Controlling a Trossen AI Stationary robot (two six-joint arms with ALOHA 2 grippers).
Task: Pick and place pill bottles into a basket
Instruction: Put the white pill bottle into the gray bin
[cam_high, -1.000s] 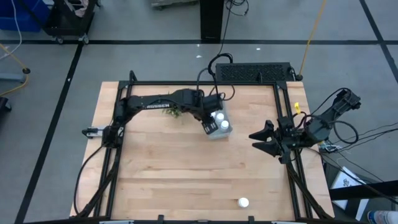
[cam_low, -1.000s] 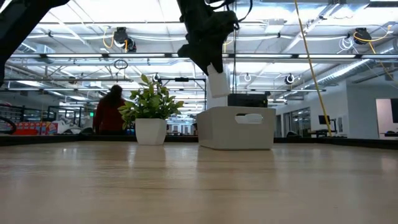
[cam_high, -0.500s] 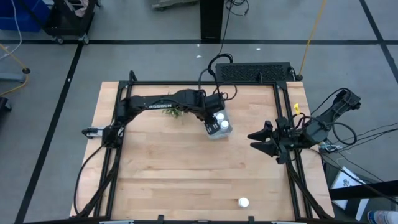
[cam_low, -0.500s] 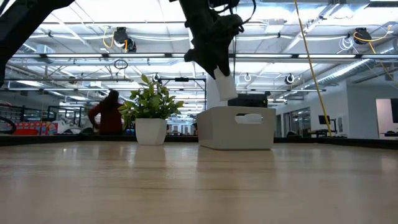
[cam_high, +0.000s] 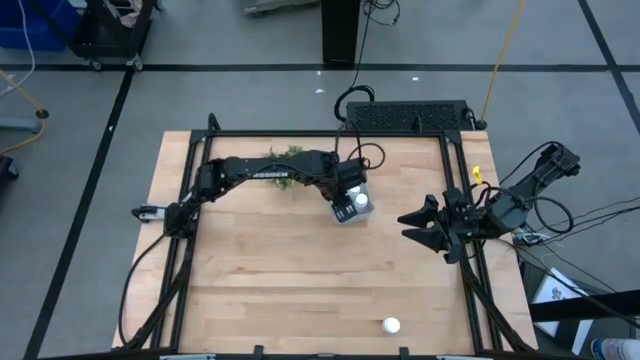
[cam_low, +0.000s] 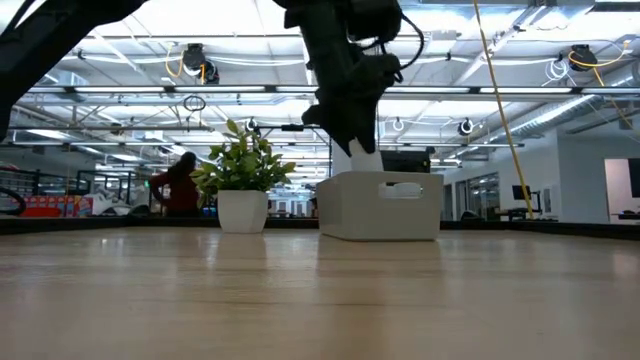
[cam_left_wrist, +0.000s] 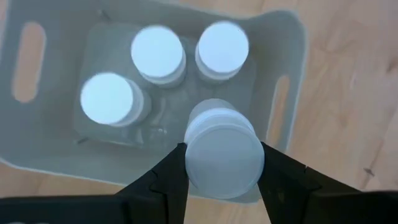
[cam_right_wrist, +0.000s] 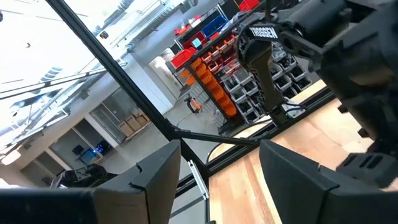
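Observation:
The pale basket (cam_high: 358, 206) (cam_low: 380, 205) stands at the table's far middle, next to a potted plant (cam_low: 243, 185). Three white pill bottles (cam_left_wrist: 157, 53) (cam_left_wrist: 222, 48) (cam_left_wrist: 109, 99) stand upright on its floor. My left gripper (cam_high: 347, 192) (cam_left_wrist: 224, 163) hangs over the basket, shut on another pill bottle (cam_left_wrist: 224, 152) (cam_low: 364, 158). One more pill bottle (cam_high: 391, 325) rests on the table near the front edge, right of the middle. My right gripper (cam_high: 408, 224) (cam_right_wrist: 217, 180) waits open and holding nothing at the table's right edge. My left gripper pinches the pill bottle by its opposite sides (cam_left_wrist: 186, 163) just under the cap, between the two fingers (cam_left_wrist: 169, 180). The fingers come steeply from above. The bottle hangs roughly upright below them, its lower end at the basket's rim (cam_low: 372, 174), over the free part of the basket's floor.
The leafy plant (cam_high: 285, 154) stands just left of the basket, under my left arm. A black frame (cam_high: 330, 135) runs around the table's far and side edges. Bare wood (cam_high: 290, 280) stretches from the basket to the front edge.
My left gripper has gone down toward the basket and a little toward the table's right edge, carrying the pill bottle. The bottle, earlier well above the rim, now reaches the rim. Behind the table a person still stands.

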